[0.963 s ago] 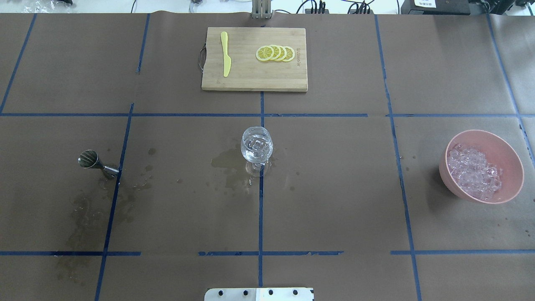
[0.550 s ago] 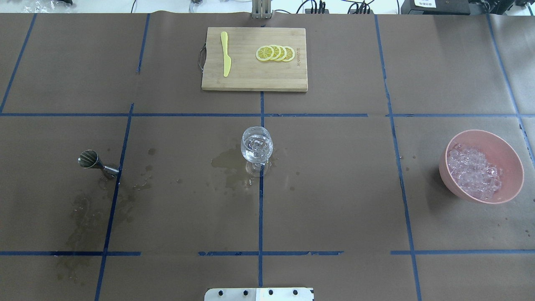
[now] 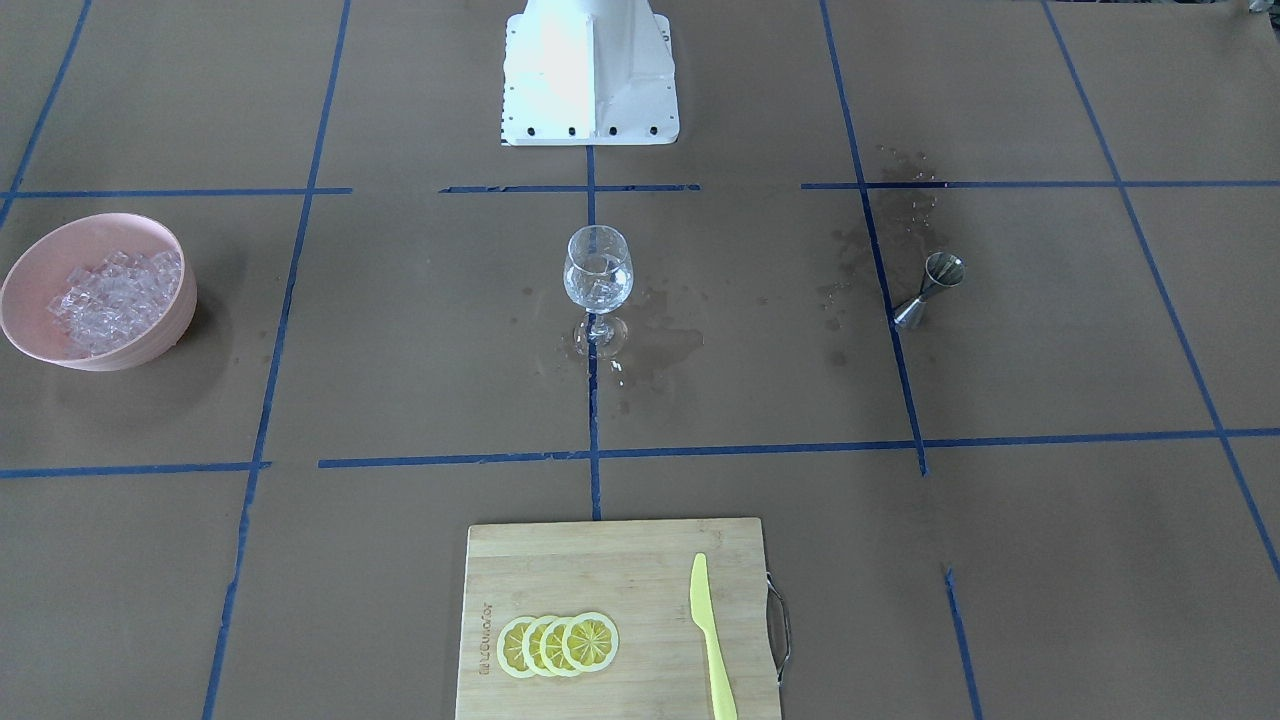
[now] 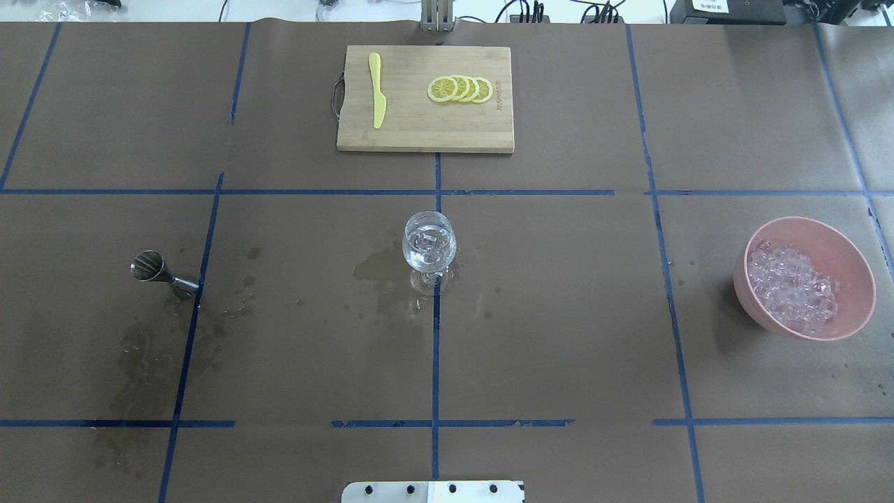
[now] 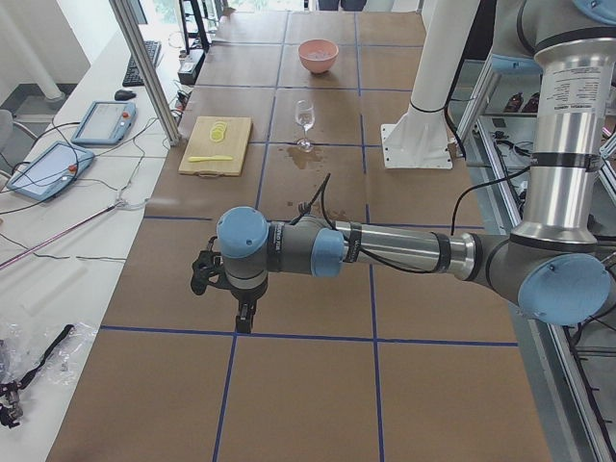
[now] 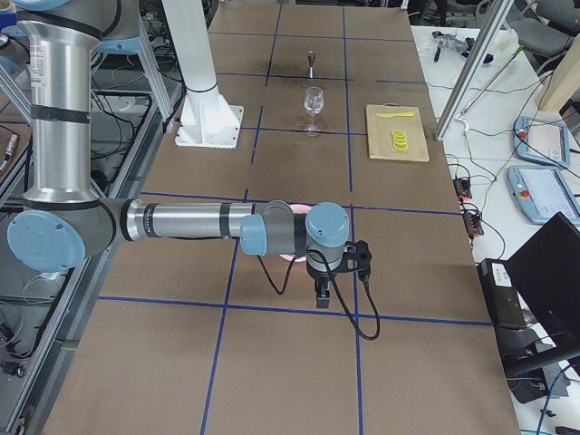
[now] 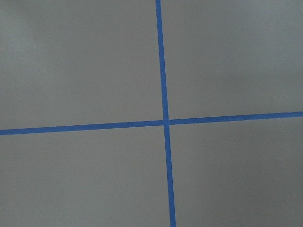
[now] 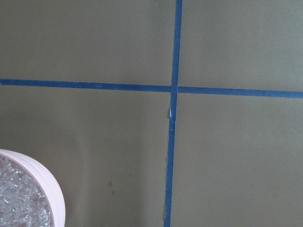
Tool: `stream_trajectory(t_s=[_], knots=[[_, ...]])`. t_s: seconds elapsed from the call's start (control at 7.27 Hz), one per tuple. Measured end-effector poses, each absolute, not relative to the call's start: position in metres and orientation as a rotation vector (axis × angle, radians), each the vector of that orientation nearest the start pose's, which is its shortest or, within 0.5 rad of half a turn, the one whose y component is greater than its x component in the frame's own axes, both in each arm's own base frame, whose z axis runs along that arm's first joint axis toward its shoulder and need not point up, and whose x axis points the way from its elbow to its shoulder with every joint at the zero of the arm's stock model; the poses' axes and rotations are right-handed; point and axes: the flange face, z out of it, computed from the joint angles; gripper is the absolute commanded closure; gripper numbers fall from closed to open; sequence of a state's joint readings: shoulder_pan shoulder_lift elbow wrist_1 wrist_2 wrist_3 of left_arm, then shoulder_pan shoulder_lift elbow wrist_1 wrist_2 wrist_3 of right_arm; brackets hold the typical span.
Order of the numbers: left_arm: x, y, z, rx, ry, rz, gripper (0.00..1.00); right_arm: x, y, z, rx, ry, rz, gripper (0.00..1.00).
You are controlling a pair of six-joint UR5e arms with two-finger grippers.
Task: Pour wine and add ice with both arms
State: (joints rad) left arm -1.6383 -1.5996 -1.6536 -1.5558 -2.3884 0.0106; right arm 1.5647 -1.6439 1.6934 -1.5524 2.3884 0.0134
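A wine glass (image 4: 429, 244) stands at the table's middle with ice cubes and a little clear liquid in it; it also shows in the front view (image 3: 598, 270). More ice (image 4: 793, 286) fills a pink bowl (image 4: 860, 269) at the right, whose rim shows in the right wrist view (image 8: 53, 189). A steel jigger (image 4: 157, 272) stands at the left. My left gripper (image 5: 243, 318) hangs over bare table far left of the jigger. My right gripper (image 6: 322, 294) hangs just beyond the bowl. I cannot tell whether either is open or shut.
A wooden cutting board (image 4: 426, 133) at the far middle holds lemon slices (image 4: 461, 89) and a yellow knife (image 4: 377, 91). Wet stains (image 4: 380, 272) lie beside the glass and around the jigger. The white robot base (image 3: 588, 70) stands at the near edge.
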Motion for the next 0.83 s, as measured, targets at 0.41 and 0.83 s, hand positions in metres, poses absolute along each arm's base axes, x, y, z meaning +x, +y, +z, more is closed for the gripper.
stream_trajectory(t_s=[0.41,0.83], knots=[[-0.0949,-0.5041,0.5995,0.129,0.816,-0.067,0.0,0.0577,-0.465,0.6282,0.056,-0.819,-0.02,0.0],[-0.0948,-0.5038,0.5985,0.136,0.816,-0.069,0.0,0.0578,-0.4656,0.6272,0.044,-0.819,0.011,0.0]])
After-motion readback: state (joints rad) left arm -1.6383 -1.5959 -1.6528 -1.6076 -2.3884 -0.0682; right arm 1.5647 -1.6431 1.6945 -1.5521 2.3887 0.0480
